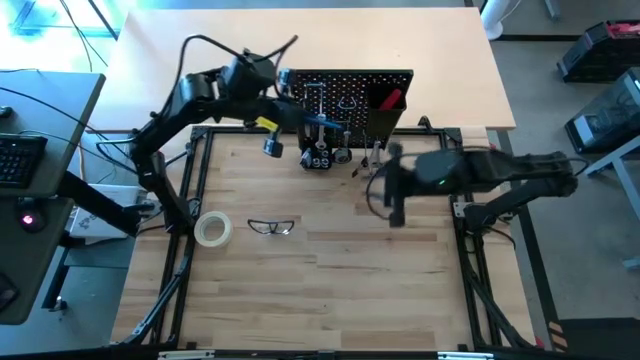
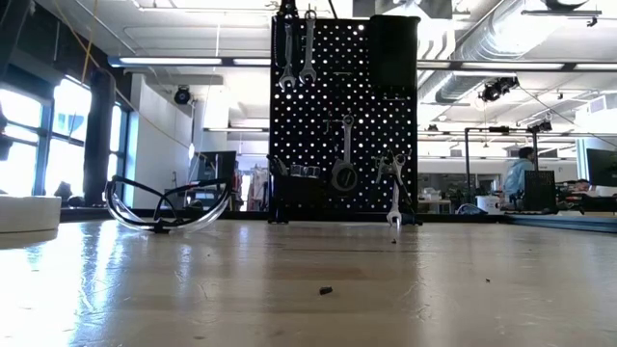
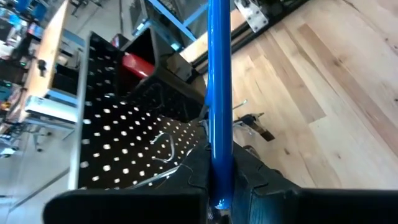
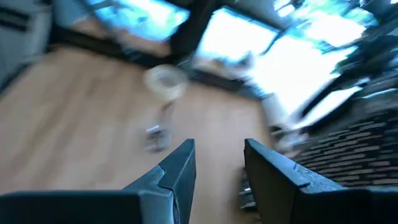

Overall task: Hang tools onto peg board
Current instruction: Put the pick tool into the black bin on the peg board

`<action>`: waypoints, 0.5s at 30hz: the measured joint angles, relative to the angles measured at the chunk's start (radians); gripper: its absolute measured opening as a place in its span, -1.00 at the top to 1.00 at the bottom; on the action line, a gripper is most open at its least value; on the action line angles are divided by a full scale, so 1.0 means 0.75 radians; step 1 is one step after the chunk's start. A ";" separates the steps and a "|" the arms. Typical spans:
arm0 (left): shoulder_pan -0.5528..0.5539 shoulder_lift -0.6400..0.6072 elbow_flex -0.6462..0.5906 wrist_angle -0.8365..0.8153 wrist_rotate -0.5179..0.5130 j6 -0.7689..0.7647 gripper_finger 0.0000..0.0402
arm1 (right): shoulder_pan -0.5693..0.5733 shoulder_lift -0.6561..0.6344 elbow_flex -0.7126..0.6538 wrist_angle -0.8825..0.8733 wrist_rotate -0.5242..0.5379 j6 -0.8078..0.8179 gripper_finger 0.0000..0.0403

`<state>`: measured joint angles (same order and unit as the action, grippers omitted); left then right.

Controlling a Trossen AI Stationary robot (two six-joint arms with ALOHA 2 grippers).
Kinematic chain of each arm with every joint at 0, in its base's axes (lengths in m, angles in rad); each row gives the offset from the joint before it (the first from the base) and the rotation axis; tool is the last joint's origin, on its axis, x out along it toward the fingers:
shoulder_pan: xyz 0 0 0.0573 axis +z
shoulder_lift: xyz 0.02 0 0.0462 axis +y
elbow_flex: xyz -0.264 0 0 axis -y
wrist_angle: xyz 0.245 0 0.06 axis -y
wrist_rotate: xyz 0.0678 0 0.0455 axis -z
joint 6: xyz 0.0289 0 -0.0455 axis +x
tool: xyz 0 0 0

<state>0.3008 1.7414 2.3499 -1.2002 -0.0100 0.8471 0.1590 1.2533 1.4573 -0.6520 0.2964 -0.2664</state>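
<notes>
My left gripper (image 3: 217, 202) is clamped on the blue-handled hex key (image 3: 219, 93), up beside the peg board (image 1: 345, 95). I should ease it squarely onto a hook before letting go. My right gripper (image 4: 217, 165) stands part open and empty over the table (image 1: 380, 290), in front of the board.

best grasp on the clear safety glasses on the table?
Judging by pose, grip the clear wraparound safety glasses at the nose bridge, coming straight down from above. They lie flat on the wooden table, clear of the pale tape roll beside them.
</notes>
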 joint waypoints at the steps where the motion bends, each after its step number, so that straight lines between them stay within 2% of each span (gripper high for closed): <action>1: 0.000 0.012 -0.001 -0.001 -0.001 0.000 0.94 | -0.004 -0.002 0.035 0.001 0.039 -0.040 0.37; 4: 0.001 0.048 -0.001 -0.001 -0.003 0.001 0.94 | -0.026 0.003 0.133 0.047 0.106 -0.121 0.39; 10: 0.001 0.104 -0.001 0.002 -0.003 0.004 0.94 | -0.083 0.057 0.277 0.037 0.034 -0.243 0.40; 15: 0.001 0.118 -0.001 0.009 -0.002 0.000 0.94 | -0.140 0.141 0.346 -0.006 0.030 -0.306 0.40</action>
<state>0.3016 1.8298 2.3489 -1.1931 -0.0113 0.8470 0.0541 1.3592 1.7168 -0.6565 0.3187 -0.4955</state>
